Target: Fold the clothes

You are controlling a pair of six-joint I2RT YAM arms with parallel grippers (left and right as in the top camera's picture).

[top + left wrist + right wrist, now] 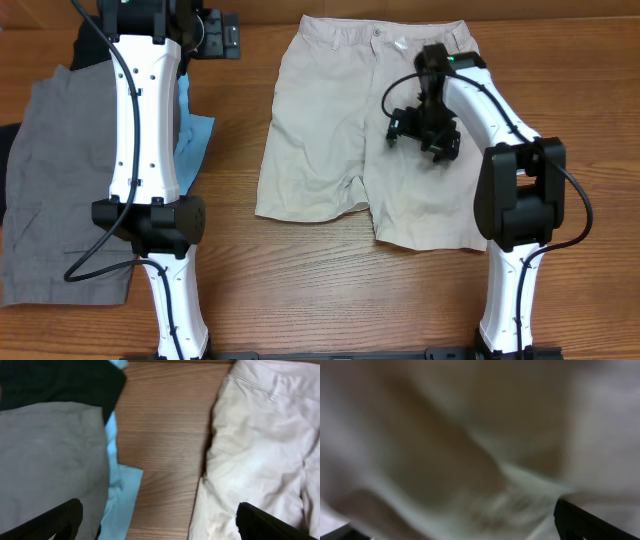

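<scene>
Right end effector [425, 133] spread wide over flat, creased cream shorts [320, 130]; left end effector [222, 38] wide.

A brown wood-grain desk [330, 300] carries pale cream shorts [320, 130] spread flat in the upper middle of the overhead view, waistband toward the top edge. At the left lie grey shorts [60, 190], overlapping a light-blue piece [197, 140] on their right and a black piece [50, 380] at the upper left. Bare wood separates this heap from the cream pair.
</scene>
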